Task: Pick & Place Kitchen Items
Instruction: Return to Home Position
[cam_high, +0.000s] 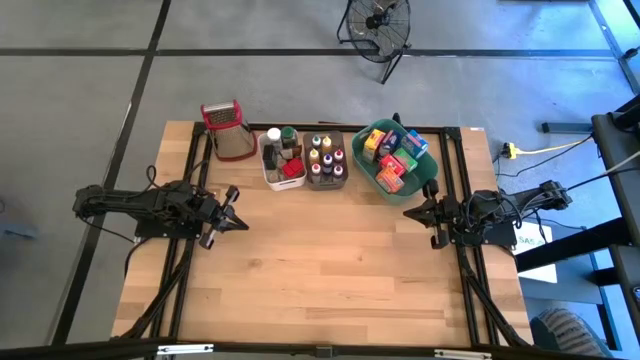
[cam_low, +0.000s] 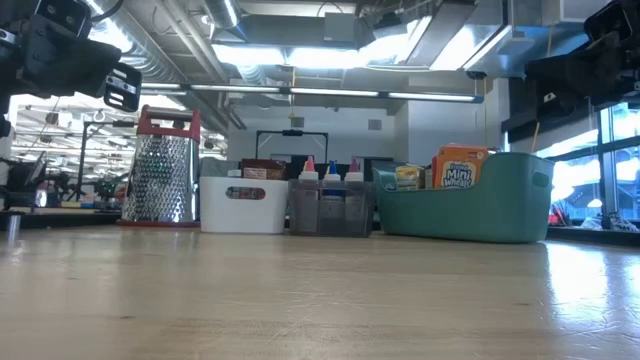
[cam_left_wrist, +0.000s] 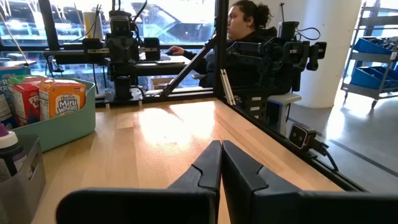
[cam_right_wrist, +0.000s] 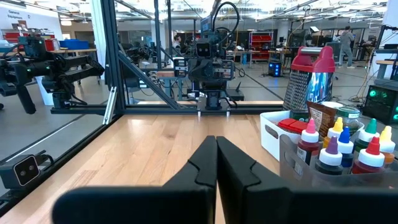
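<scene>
The kitchen items (cam_high: 326, 158) sit sorted in three bins lined up side by side along the far edge of the wooden table (cam_high: 320, 290). Small bottles (cam_right_wrist: 309, 144) with coloured caps stand upright in the dark see-through bin (cam_high: 326, 183) in the middle. Jars (cam_high: 280, 140) and a red-topped piece fill the white bin (cam_high: 283, 184) just to its left. Colourful boxes (cam_high: 393, 158) pack the teal bin (cam_high: 432, 170) on the right, among them an orange Mini Wheats box (cam_low: 458, 165) standing tall above the rim.

A steel grater (cam_high: 228, 130) with a red handle stands upright just beside the white bin, toward the table's far left corner.

The left gripper (cam_high: 240, 221) hangs over the left side of the table, well apart from the bins and pointing inward. Its wrist camera shows the two dark fingers (cam_left_wrist: 208, 163) clenched tip to tip. The right gripper (cam_high: 409, 212) mirrors it at the table's right edge, near the teal bin's front rim as seen from overhead, and its fingers (cam_right_wrist: 205, 158) are likewise pressed together.

The broad middle of the table lies between the two grippers. Beyond the table a person (cam_left_wrist: 245, 43) sits at a desk, and a floor fan (cam_high: 378, 25) stands on the grey concrete.
</scene>
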